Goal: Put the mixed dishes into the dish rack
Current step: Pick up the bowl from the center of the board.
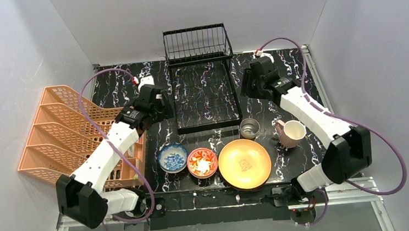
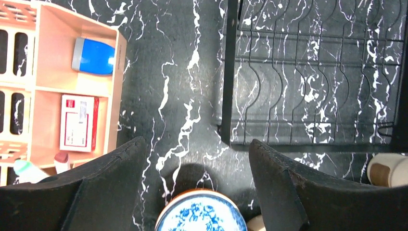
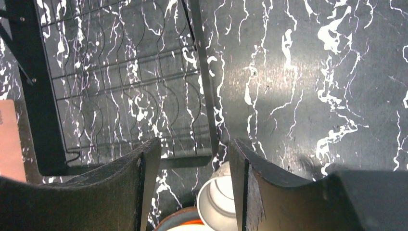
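Observation:
The black wire dish rack stands empty at the table's middle back. In front of it lie a blue-patterned bowl, a red floral bowl, a yellow plate, a steel cup and a pink mug. My left gripper hovers by the rack's left side, open and empty, with the blue bowl below it. By the rack's right side my right gripper is open and empty, above the steel cup and the plate's rim.
An orange plastic lattice rack fills the left side. Its near compartments hold a blue object and a red-and-white box. White walls close in the table at the back and both sides.

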Robot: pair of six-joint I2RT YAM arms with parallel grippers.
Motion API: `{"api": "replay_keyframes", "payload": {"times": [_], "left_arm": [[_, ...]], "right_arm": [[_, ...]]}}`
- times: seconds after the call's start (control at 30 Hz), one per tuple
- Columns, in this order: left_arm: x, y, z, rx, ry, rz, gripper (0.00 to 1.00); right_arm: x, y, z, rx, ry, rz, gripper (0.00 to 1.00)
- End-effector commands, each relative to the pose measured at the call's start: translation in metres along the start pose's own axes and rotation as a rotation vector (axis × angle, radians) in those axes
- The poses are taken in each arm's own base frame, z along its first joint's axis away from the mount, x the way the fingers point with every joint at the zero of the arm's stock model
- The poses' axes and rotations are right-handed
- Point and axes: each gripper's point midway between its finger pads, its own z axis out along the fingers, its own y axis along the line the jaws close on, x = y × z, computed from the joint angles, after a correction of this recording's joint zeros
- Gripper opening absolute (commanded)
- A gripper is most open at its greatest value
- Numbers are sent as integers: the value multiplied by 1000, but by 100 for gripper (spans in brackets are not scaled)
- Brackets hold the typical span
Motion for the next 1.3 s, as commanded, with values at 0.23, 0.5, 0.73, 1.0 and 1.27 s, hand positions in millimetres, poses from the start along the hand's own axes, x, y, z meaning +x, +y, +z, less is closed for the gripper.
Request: {"api": "replay_keyframes", "payload": {"times": [0.23, 0.5, 0.73, 1.0, 1.27], "left_arm": [[56, 36, -51, -37, 138, -107, 76], [93, 57, -66, -104, 233, -163, 74], [143, 61, -60, -107, 365, -190, 62], [160, 61, -53, -101, 403, -189, 49], [171, 50, -44, -65, 449, -163, 40]], "right_arm": [[18, 2, -38, -104, 25, -30, 61], [26, 24, -48, -212, 43, -61, 60], [38, 31, -40, -255, 72, -66, 59], [45, 27, -37, -255, 79, -75, 59], [45, 27, -42, -261, 68, -70, 59]]}}
